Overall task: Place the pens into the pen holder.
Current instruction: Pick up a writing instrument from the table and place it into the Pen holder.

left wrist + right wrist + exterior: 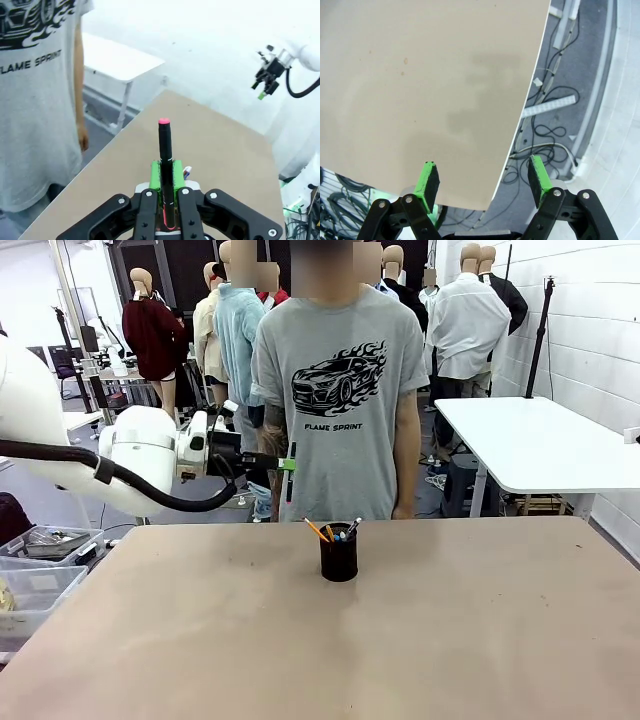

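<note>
My left gripper hangs above the table's far edge, left of the pen holder, and is shut on a black pen with pink ends. In the left wrist view that pen stands up between the green pads of the gripper, pink tip on top. The pen holder, a small black mesh cup, stands mid-table with an orange-yellow pen and a silvery pen sticking out. My right gripper is open with nothing between its fingers, over the table's edge.
A person in a grey T-shirt stands at the far side, arms down. Clear bins sit off the table's left edge. A white table stands back right. Cables lie on the floor under the right gripper.
</note>
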Action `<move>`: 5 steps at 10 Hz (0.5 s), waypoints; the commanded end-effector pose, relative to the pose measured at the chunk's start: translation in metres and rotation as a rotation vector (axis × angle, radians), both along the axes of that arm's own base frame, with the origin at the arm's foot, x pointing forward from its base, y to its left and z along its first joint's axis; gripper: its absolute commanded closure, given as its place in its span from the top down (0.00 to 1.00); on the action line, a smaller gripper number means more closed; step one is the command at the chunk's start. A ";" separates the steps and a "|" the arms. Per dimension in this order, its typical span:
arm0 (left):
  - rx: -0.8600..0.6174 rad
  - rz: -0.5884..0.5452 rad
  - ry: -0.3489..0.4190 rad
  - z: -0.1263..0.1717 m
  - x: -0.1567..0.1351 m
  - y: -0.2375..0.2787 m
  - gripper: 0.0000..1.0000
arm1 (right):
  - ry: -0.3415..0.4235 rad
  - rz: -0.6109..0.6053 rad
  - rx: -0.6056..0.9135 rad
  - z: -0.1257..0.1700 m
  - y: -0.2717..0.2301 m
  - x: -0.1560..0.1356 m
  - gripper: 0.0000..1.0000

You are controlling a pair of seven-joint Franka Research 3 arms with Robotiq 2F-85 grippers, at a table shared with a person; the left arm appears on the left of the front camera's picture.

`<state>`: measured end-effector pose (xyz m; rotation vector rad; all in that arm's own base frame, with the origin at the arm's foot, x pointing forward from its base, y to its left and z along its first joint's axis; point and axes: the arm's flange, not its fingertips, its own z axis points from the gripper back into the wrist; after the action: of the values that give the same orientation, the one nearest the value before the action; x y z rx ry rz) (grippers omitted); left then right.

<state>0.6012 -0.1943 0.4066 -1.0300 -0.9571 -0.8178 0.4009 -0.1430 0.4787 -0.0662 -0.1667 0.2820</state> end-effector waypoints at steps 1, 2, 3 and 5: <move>-0.052 -0.053 -0.001 -0.019 -0.001 -0.018 0.00 | -0.002 0.000 -0.034 -0.002 0.000 0.000 0.89; -0.046 -0.080 0.011 -0.023 0.004 -0.032 0.00 | -0.002 0.000 -0.034 -0.002 0.000 0.000 0.89; -0.038 -0.098 0.005 -0.027 0.007 -0.044 0.00 | -0.002 0.000 -0.034 -0.002 0.000 0.000 0.89; -0.032 -0.131 0.001 -0.032 0.018 -0.061 0.00 | -0.002 0.000 -0.034 -0.002 0.000 0.000 0.89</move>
<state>0.6020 -0.2551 0.3730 -1.1396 -0.9031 -0.8963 0.4009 -0.1429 0.4787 -0.0663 -0.1668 0.2823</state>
